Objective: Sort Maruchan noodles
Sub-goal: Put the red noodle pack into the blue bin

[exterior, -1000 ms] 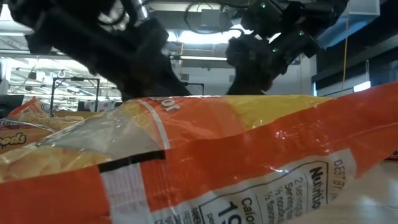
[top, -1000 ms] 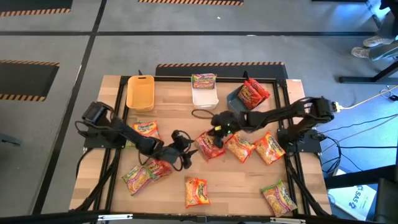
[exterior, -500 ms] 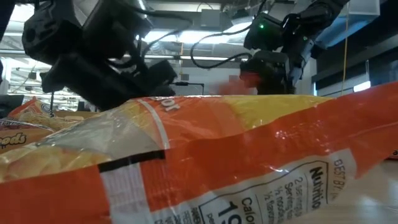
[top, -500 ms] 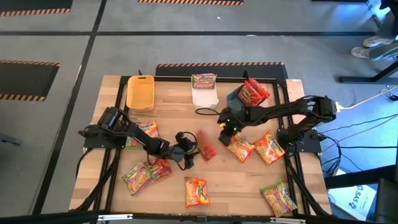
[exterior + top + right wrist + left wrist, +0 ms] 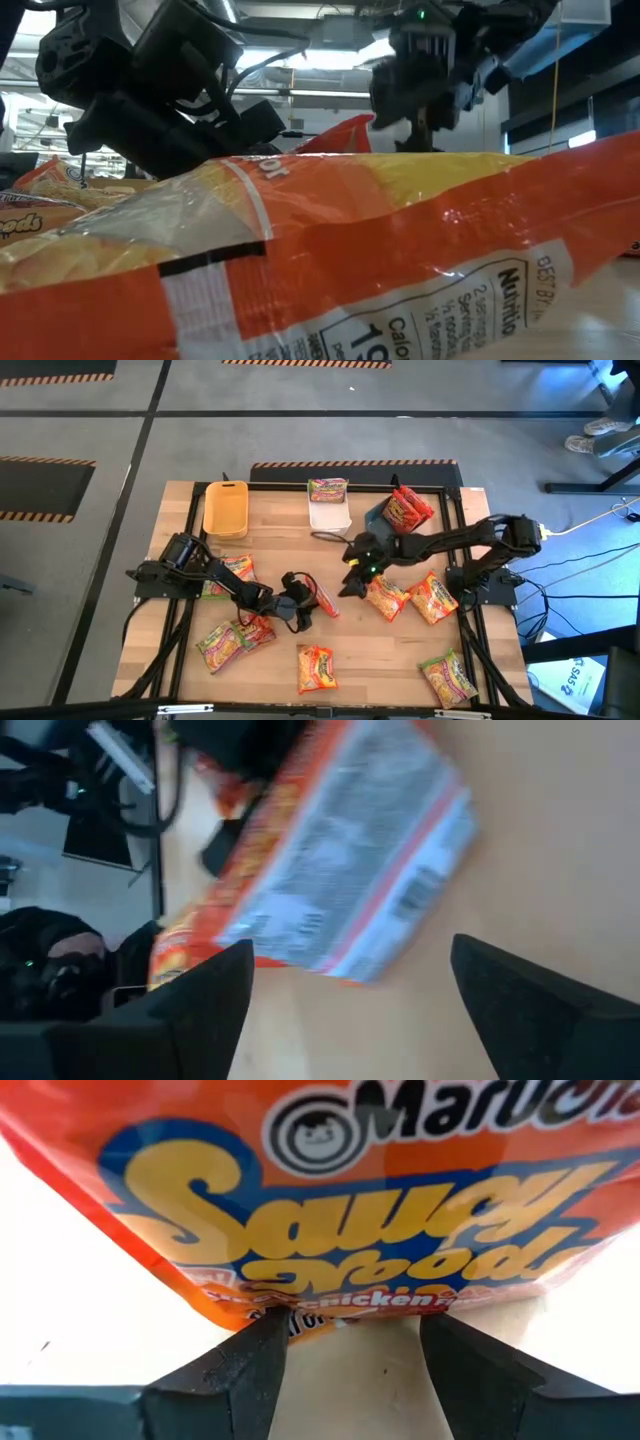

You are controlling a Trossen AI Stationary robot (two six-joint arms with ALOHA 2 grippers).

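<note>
Released since the earlier frame, the red packet [image 5: 323, 598] now stands on edge near the table's centre, at the tips of the left gripper [image 5: 303, 603], whose fingers [image 5: 250, 1370] stand apart with the packet's edge [image 5: 350, 1210] between them, not clamped. Right gripper [image 5: 352, 572], jaws spread wide, hovers just beside it, the packet [image 5: 330, 880] ahead of its fingers [image 5: 200, 1010]. Other packets lie scattered on the wooden table [image 5: 280, 550]; one [image 5: 400, 270] fills the low view. Yellow bin [image 5: 225, 508], white bin [image 5: 329, 512] and dark grey bin [image 5: 380, 518] line the far edge; grey floor surrounds the table.
</note>
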